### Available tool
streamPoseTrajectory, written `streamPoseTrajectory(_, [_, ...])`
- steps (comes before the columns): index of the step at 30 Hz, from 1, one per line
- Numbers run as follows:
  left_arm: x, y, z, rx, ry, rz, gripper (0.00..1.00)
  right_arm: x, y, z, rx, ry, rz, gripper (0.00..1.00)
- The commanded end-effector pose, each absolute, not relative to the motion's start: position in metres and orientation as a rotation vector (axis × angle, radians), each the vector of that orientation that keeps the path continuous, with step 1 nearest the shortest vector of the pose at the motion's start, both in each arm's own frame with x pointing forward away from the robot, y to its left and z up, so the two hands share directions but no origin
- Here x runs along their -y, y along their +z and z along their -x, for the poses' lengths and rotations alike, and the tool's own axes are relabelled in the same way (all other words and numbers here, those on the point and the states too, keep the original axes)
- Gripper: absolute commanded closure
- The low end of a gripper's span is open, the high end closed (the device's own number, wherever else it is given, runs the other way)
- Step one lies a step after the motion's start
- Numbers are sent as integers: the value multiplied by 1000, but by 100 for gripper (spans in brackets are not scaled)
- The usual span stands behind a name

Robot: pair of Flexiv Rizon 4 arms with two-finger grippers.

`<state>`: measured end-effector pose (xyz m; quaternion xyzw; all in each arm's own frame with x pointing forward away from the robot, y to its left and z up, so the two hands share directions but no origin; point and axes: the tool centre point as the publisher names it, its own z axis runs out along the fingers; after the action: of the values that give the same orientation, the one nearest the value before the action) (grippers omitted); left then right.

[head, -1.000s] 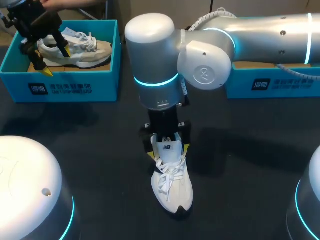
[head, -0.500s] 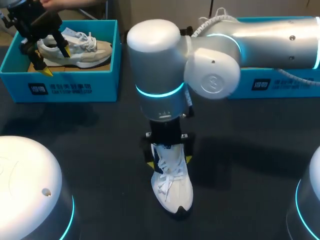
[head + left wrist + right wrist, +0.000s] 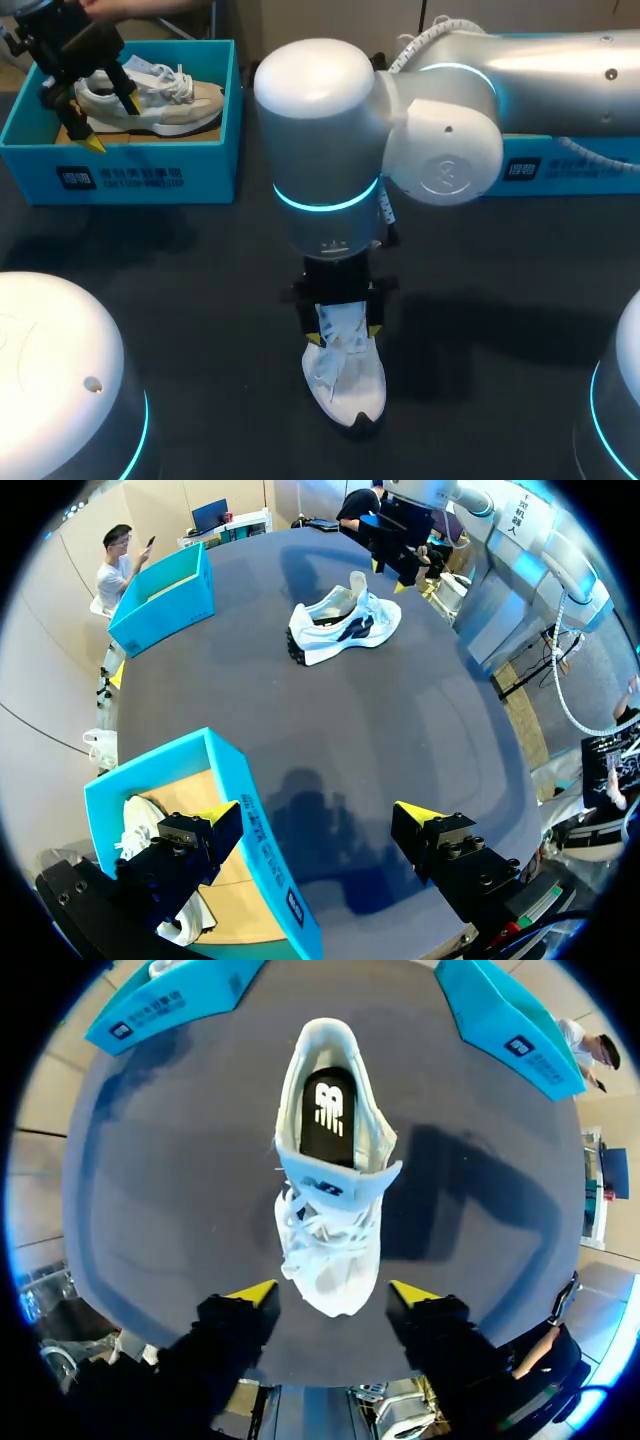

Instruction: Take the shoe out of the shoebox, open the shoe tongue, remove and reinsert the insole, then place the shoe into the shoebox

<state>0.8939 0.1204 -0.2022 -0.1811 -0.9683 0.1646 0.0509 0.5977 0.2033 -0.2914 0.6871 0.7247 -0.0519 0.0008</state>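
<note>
A white shoe (image 3: 347, 385) lies mid-table with its toe towards me. Its tongue (image 3: 338, 1186) stands up and a black insole (image 3: 328, 1115) shows inside. My right gripper (image 3: 343, 333) hangs straight down over the laces. Its yellow fingertips (image 3: 254, 1294) straddle the front of the shoe (image 3: 330, 1230) with a narrow gap on each side, and my right gripper (image 3: 332, 1296) is partly open and closing. My left gripper (image 3: 112, 120) hovers open over the left blue shoebox (image 3: 150, 175), which holds a second pale shoe (image 3: 165, 100). Seen from the left wrist, my left gripper (image 3: 318, 820) spans that box's wall (image 3: 262, 850).
A second blue shoebox (image 3: 560, 165) stands at the back right, partly behind my right arm. Both boxes (image 3: 170, 1005) (image 3: 510, 1020) lie beyond the shoe's heel. A person's hand (image 3: 110, 8) is at the far left edge beside my left arm. Dark table (image 3: 200, 300) surrounds the shoe.
My right arm has come up and nearer over the shoe, its fingers drawing closer together around the laces and tongue. The left arm and the boxed shoe are as before.
</note>
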Motion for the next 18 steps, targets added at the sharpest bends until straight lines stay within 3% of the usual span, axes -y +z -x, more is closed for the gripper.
streamPoseTrajectory(1, [-121,-202,-893,2949,497,552,0,-206,-296,-591,-2277,-146,-2162,54])
streamPoseTrajectory(10, [-121,-202,-893,2949,497,552,0,-206,-295,-591,-2271,-142,-2157,60])
streamPoseTrajectory(18, [-121,-202,-893,2949,497,552,0,-206,-300,-606,-2291,-78,-2124,72])
